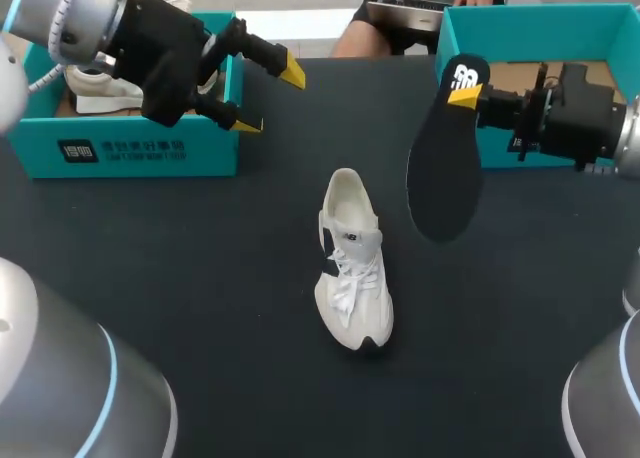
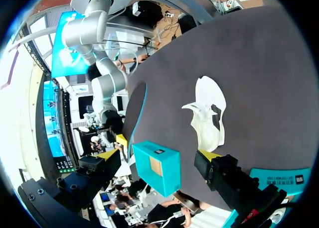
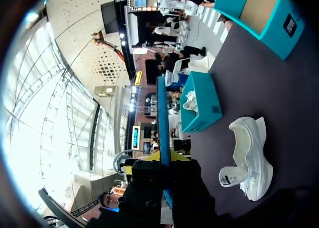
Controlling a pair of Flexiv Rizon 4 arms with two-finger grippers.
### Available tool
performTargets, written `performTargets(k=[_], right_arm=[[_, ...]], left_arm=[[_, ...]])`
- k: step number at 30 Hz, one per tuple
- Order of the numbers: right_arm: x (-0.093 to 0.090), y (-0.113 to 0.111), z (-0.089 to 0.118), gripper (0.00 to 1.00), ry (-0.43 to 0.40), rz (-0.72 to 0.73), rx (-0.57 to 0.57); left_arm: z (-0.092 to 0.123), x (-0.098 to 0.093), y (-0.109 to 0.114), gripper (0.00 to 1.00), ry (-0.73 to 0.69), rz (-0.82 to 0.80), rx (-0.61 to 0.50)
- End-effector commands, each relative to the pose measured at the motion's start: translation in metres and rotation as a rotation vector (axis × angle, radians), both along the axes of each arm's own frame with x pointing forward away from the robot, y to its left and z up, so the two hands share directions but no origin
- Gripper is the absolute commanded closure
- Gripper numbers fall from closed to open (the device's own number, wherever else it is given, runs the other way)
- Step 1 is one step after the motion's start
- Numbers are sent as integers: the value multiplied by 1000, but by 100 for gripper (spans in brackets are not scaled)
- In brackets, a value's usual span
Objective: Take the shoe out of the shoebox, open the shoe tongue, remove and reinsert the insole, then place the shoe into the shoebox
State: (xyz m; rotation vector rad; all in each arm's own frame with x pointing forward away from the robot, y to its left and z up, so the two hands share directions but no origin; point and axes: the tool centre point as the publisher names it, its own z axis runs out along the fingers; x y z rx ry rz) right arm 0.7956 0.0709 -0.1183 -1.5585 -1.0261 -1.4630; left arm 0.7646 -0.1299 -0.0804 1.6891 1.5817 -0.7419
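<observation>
A white shoe (image 1: 352, 268) lies alone on the dark table, near the middle, laces up. My right gripper (image 1: 465, 93) is shut on the heel end of a black insole (image 1: 445, 168), which hangs in the air to the right of the shoe. Seen edge-on in the right wrist view, the insole (image 3: 163, 118) rises from between the fingers of the gripper (image 3: 162, 161), with the shoe (image 3: 249, 153) off to one side. My left gripper (image 1: 268, 98) is open and holds nothing, above the table beside the left shoebox (image 1: 130, 143). Ahead of that gripper (image 2: 159, 156) lies the shoe (image 2: 209, 113).
The left teal shoebox holds another white shoe (image 1: 100, 88). A second teal shoebox (image 1: 530, 23) stands open at the back right, behind my right wrist. Bare dark table surrounds the shoe on all sides.
</observation>
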Motion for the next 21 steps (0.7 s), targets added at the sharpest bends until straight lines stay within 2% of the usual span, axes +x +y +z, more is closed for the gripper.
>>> performTargets(k=[1,2,12,16,19,21], right_arm=[[49,19,-13,100,82,139,11],[53,21,-12,100,138,203,-53],[53,21,-12,100,138,203,-53],[56,24,-14,100,137,209,-33],[60,34,-13,100,118,207,25],[59,39,-13,100,138,195,42]], left_arm=[[0,0,0,0,-1,0,1],[0,0,0,0,-1,0,1],[0,0,0,0,-1,0,1],[-8,3,-6,0,-59,-2,-229],[-15,1,-9,0,-89,-11,-355],[-22,-1,-11,0,-114,-16,-408]])
